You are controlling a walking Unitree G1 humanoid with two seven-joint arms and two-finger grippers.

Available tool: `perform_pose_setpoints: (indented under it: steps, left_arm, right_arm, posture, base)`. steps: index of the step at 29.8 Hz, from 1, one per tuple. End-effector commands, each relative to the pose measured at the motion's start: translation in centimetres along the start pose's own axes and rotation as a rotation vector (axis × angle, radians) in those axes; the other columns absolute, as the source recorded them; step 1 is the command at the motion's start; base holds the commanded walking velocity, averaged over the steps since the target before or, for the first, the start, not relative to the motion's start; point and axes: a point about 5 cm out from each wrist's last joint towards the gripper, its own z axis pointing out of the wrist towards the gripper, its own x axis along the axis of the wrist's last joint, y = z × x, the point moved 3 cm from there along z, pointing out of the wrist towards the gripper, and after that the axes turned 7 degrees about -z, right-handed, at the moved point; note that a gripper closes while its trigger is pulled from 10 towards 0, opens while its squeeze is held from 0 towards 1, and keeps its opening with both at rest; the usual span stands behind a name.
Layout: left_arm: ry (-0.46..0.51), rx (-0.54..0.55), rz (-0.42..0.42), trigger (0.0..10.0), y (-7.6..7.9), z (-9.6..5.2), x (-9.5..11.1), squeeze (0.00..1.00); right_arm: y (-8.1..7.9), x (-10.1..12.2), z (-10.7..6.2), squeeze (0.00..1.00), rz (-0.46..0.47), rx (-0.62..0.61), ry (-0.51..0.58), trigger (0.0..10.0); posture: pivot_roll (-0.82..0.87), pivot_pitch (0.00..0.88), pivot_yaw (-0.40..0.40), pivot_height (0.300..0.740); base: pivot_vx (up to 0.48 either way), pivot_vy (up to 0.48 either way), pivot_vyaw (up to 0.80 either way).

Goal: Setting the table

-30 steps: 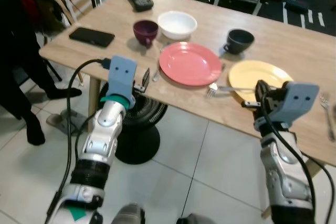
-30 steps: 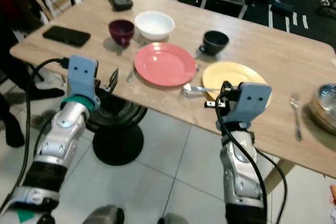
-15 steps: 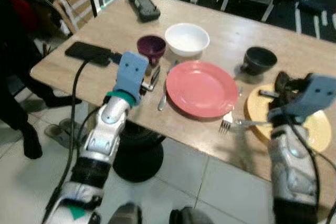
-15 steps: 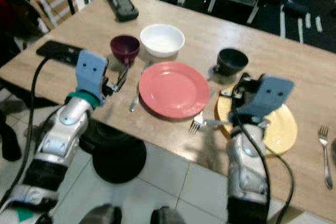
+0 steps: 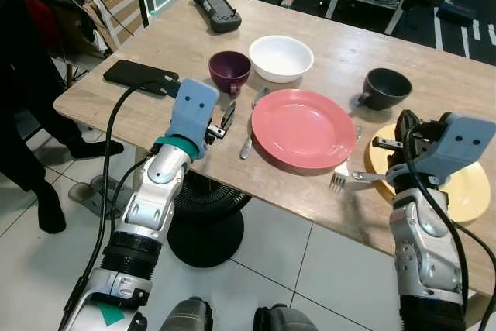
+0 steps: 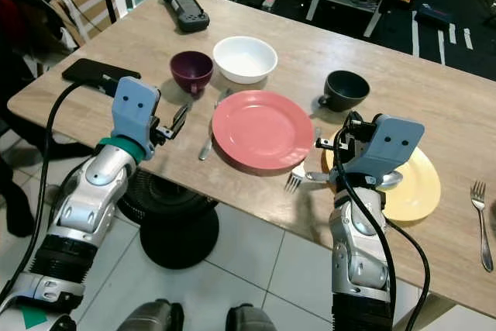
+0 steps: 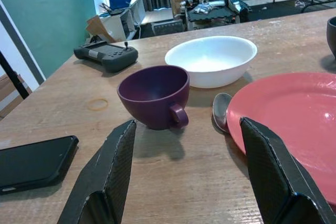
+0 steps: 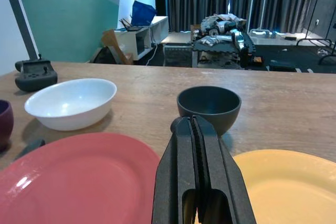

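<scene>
Left gripper [image 7: 181,174] spread wide, holding nothing, hovering low over the table [image 5: 155,110] edge on the near left of the pink plate [image 5: 303,127], fingers aimed at the purple cup [image 7: 153,95] and the spoon [image 5: 249,136]. Probably lined up for one of those two. Right gripper [image 8: 197,177] clenched tight with nothing between the fingers, raised over the near right of the pink plate, above the inner rim of the yellow plate [image 5: 457,191]; likely moving in on the spoon there.

Spoon lying right beside the pink plate's left rim, bowl end toward the purple cup; a sensible spot for a place setting. Fork [image 5: 349,178] on the near right of the pink plate, tines toward the table edge, handle toward the dark cup. Second fork [image 6: 480,218] well to the right, past the yellow plate.

Purple cup beyond and left of the pink plate, upright, handle toward the gripper, apparently empty. White bowl [image 5: 280,56] just behind the pink plate, empty. Dark cup [image 5: 387,87] beyond and right of it, inside not readable. Pink plate bare, a spoon on the yellow one. Phone [image 5: 141,75] and black controller [image 5: 217,9] farther left and behind.
</scene>
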Motion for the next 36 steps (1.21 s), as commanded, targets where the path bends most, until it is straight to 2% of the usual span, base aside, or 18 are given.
perform_pose_setpoints:
  steps: [1,8,9,10,11,13,17,20,23,26,29,30,32,34,36]
  left_arm:
    - [-0.032,-0.023,0.011,10.0,0.4,-0.2,-0.5,0.00]
    - [-0.101,-0.111,-0.004,10.0,1.1,-0.7,-1.7,0.00]
    - [-0.120,-0.117,0.008,10.0,1.2,-0.8,-2.1,0.00]
    - [-0.120,-0.117,0.008,10.0,1.2,-0.8,-2.1,0.00]
    - [-0.134,-0.121,0.017,10.0,1.3,-0.9,-2.4,0.00]
    - [-0.170,-0.137,0.026,10.0,1.5,-1.1,-3.1,0.00]
    - [-0.202,-0.193,-0.016,10.0,1.5,-1.6,-3.4,0.00]
    - [-0.207,-0.195,-0.019,10.0,1.3,-1.6,-3.4,0.00]
    - [-0.195,-0.167,0.025,10.0,0.1,-1.5,-3.0,0.00]
    - [-0.188,-0.167,0.078,10.0,-0.9,-1.3,-2.5,0.00]
    - [-0.189,-0.169,0.096,10.0,-1.6,-1.1,-2.2,0.00]
    - [-0.191,-0.167,0.101,10.0,-1.8,-1.1,-2.1,0.00]
    - [-0.193,-0.165,0.104,10.0,-2.0,-1.0,-2.1,0.00]
    - [-0.196,-0.168,0.108,10.0,-2.0,-0.9,-2.1,0.00]
    - [-0.194,-0.174,0.108,10.0,-1.8,-0.8,-2.1,0.00]
  right_arm:
    - [0.0,-0.3,-0.2,0.00,-0.025,0.005,-0.016,10.0]
    - [0.0,-0.6,-0.3,0.00,-0.122,0.012,-0.032,10.0]
    - [0.3,-1.0,-0.3,0.00,-0.177,0.000,-0.057,10.0]
    - [0.3,-1.0,-0.3,0.00,-0.177,0.000,-0.057,10.0]
    - [0.5,-1.3,-0.3,0.00,-0.217,-0.009,-0.074,10.0]
    - [1.8,-2.4,-0.4,0.00,-0.296,-0.072,-0.154,10.0]
    - [3.7,-2.3,-0.7,0.00,-0.292,-0.132,-0.189,10.0]
    - [4.2,-2.4,-0.8,0.00,-0.296,-0.148,-0.206,10.0]
    - [5.6,-2.4,-1.5,0.00,-0.213,-0.166,-0.287,10.0]
    - [5.9,-2.7,-3.4,0.00,-0.142,-0.071,-0.377,10.0]
    - [5.9,-2.9,-4.9,0.00,-0.137,0.019,-0.436,10.0]
    - [6.2,-3.1,-5.3,1.00,-0.124,0.017,-0.447,10.0]
    - [6.4,-3.2,-5.7,1.00,-0.114,0.013,-0.453,10.0]
    - [6.8,-3.2,-5.7,1.00,-0.028,-0.040,-0.443,10.0]
    - [6.8,-3.2,-5.6,1.00,0.000,-0.060,-0.437,10.0]
  posture:
    - [0.05,0.000,0.013,0.740]
    - [0.05,0.000,0.009,0.740]
    - [0.05,0.000,0.007,0.740]
    - [0.05,0.000,0.007,0.740]
    - [0.05,0.000,0.007,0.740]
    - [0.06,0.000,0.007,0.740]
    - [0.05,0.000,0.007,0.740]
    - [0.05,0.000,0.007,0.740]
    - [0.04,0.009,0.010,0.740]
    - [0.03,0.025,0.020,0.740]
    - [0.03,0.025,0.020,0.740]
    - [0.01,0.040,0.034,0.740]
    - [0.01,0.040,0.034,0.740]
    - [0.00,0.047,0.036,0.740]
    - [-0.01,0.058,0.036,0.740]
  base:
    - [0.000,0.000,0.00]
    - [0.000,0.000,0.00]
    - [0.000,0.000,0.00]
    - [0.000,0.000,0.00]
    - [0.000,0.000,0.00]
    - [0.000,0.000,0.00]
    - [0.000,0.000,0.00]
    - [0.000,0.000,0.00]
    - [0.000,0.000,0.00]
    - [0.000,0.000,0.00]
    - [0.000,0.000,0.00]
    - [0.000,0.000,0.00]
    - [0.000,0.000,0.00]
    - [0.000,0.000,0.00]
    - [0.000,0.000,0.00]
